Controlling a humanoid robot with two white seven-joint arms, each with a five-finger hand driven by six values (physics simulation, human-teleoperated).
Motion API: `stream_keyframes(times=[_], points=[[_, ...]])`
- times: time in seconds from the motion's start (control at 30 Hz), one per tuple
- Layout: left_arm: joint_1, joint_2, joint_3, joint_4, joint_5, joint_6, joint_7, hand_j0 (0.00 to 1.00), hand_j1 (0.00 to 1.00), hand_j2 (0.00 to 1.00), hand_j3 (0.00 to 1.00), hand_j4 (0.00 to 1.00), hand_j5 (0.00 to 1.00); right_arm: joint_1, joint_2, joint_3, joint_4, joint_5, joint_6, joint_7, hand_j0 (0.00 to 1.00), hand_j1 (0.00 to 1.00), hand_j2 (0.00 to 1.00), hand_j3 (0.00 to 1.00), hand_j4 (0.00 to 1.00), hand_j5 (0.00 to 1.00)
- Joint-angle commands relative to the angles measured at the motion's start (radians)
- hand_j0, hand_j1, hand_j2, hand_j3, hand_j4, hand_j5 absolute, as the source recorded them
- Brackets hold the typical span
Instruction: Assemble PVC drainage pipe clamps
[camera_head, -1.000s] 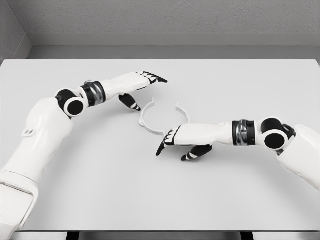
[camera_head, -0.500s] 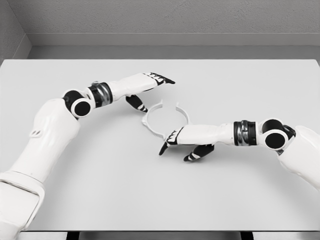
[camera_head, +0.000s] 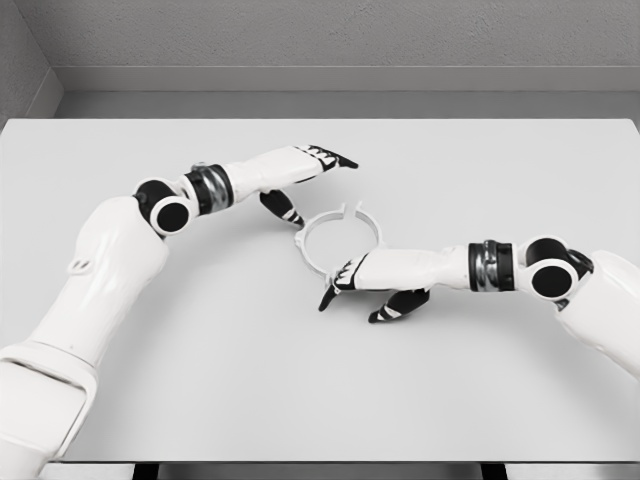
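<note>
PVC clamp halves (camera_head: 338, 240): lying mid-bench (camera_head: 200, 380), drawn into a near-closed ring with a small gap at the far side, seating seemingly unfinished; left hand (camera_head: 305, 175) and right hand (camera_head: 365, 285) flank it, fingers extended, grasping nothing.

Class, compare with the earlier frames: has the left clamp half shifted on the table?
Yes. The left clamp half slid rightward, away from the table's left edge, closing on its partner.
</note>
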Motion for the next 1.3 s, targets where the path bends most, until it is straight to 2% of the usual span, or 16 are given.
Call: stream_keyframes(times=[0.0,0.03,0.2,0.27,0.3,0.4,0.5,0.63,0.77,0.83,0.93,1.13,1.27], points=[[-0.002,0.008,0.004,0.003,0.007,0.002,0.001,1.0,1.0,1.0,1.0,1.0,1.0,0.0,-0.026,-0.003,-0.037,-0.007,0.003,0.0,0.76,0.76,0.76,0.76,0.76,0.76],[-0.003,0.009,0.004,0.003,0.007,0.002,0.001,1.0,1.0,1.0,1.0,1.0,1.0,0.002,-0.033,-0.003,-0.039,-0.009,0.003,0.0,0.76,0.76,0.76,0.76,0.76,0.76],[0.002,0.035,0.006,0.003,0.012,0.002,0.002,1.0,1.0,1.0,1.0,1.0,1.0,0.005,-0.114,-0.03,-0.139,-0.012,0.003,0.0,0.76,0.76,0.76,0.76,0.76,0.76],[0.006,0.037,0.007,0.003,0.01,0.002,0.002,1.0,1.0,1.0,1.0,1.0,1.0,0.008,-0.187,-0.095,-0.22,-0.019,0.003,0.0,0.76,0.76,0.76,0.76,0.76,0.76],[0.008,0.037,0.006,0.003,0.011,0.002,0.002,1.0,1.0,1.0,1.0,1.0,1.0,0.008,-0.206,-0.107,-0.235,-0.022,0.003,0.0,0.76,0.76,0.76,0.76,0.76,0.76],[0.012,0.037,0.006,0.003,0.012,0.002,0.002,1.0,1.0,1.0,1.0,1.0,1.0,-0.001,-0.22,-0.201,-0.202,-0.012,0.003,0.0,0.76,0.76,0.76,0.76,0.76,0.76],[0.017,0.037,0.006,0.004,0.01,0.002,0.002,1.0,1.0,1.0,1.0,1.0,1.0,-0.026,-0.186,-0.235,-0.096,0.106,0.003,0.0,0.76,0.76,0.76,0.76,0.76,0.76],[0.029,0.035,0.004,0.001,0.01,0.002,0.002,1.0,1.0,1.0,1.0,1.0,1.0,-0.107,-0.072,-0.235,0.039,0.315,0.003,0.0,0.75,0.75,0.75,0.75,0.75,0.75],[0.026,0.035,0.006,0.0,0.011,0.002,0.002,1.0,1.0,1.0,1.0,1.0,1.0,-0.138,0.007,-0.233,0.064,0.539,0.003,0.0,0.75,0.75,0.75,0.75,0.75,0.75],[0.017,0.035,0.006,-0.005,0.015,0.002,0.002,1.0,1.0,1.0,1.0,1.0,1.0,-0.161,0.02,-0.227,0.079,0.62,0.003,0.0,0.76,0.76,0.76,0.76,0.76,0.76],[0.017,0.035,0.006,-0.008,0.018,0.002,0.002,1.0,1.0,1.0,1.0,1.0,1.0,-0.187,0.029,-0.222,0.11,0.673,0.003,0.0,0.75,0.75,0.75,0.75,0.75,0.75],[0.021,0.035,0.003,-0.039,0.021,0.002,0.002,1.0,1.0,1.0,1.0,1.0,1.0,-0.189,0.053,-0.167,0.119,0.751,0.003,0.0,0.75,0.75,0.75,0.75,0.75,0.75],[0.021,0.051,0.0,-0.039,0.023,0.002,0.002,1.0,1.0,1.0,1.0,1.0,1.0,-0.192,0.089,-0.156,0.159,0.797,0.003,0.0,0.75,0.75,0.75,0.75,0.75,0.75]])
